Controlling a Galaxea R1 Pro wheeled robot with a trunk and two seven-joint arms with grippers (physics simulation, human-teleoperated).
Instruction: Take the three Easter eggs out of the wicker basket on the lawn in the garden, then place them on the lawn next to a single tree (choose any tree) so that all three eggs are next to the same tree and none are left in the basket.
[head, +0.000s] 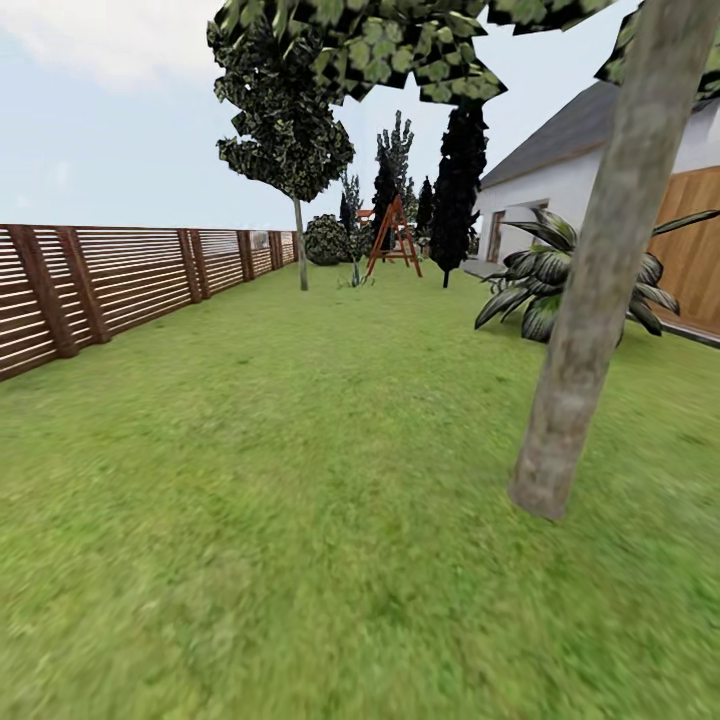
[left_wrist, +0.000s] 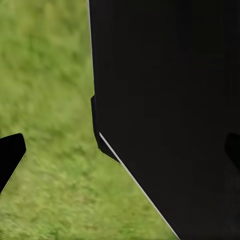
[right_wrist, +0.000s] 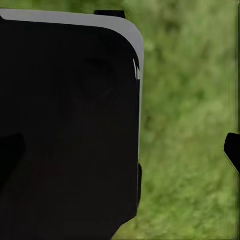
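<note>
The Easter eggs and the wicker basket are out of view. The lawn (head: 300, 480) spreads wide ahead of me in the garden. A tree (head: 299, 255) with a straight pale trunk and a dark leafy crown stands far ahead by the fence. My left gripper (left_wrist: 120, 152) is open over grass, one dark fingertip (left_wrist: 10, 155) at the frame's edge, with nothing between the fingers. My right gripper (right_wrist: 120, 150) is open too, its fingertip (right_wrist: 232, 150) over grass. A black part of my own body (left_wrist: 170, 100) lies behind both grippers.
A leaning pale trunk (head: 600, 290) rises close at the right. A spiky plant (head: 560, 280), a white house (head: 560, 180) and a wooden wall stand beyond it. A slatted brown fence (head: 120, 285) runs along the left. A black tree (head: 455, 190) and a red swing frame (head: 393, 240) stand far off.
</note>
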